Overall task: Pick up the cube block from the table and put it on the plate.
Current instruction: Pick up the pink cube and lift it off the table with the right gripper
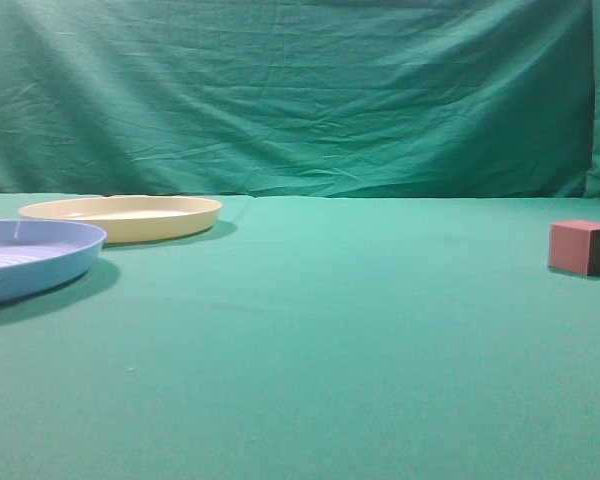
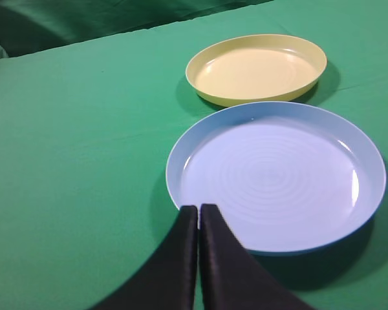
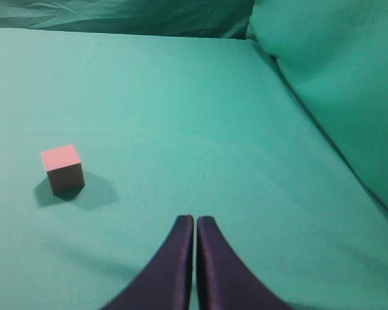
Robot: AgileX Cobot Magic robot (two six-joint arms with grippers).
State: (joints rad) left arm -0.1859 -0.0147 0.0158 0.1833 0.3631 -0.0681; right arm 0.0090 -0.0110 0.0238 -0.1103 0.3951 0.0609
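**Where my three cameras are looking**

My exterior camera is sitting low, looking along the table at object height toward the backdrop. My left wrist camera is looking down past my left claw at the plate, also seen far left outside. My right wrist camera is looking down over my right claw at the cube, far right outside.

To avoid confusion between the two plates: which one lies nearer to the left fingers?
The light blue plate with the ribbed inside; the left fingers overlap its rim. The pale yellow plate lies beyond it.
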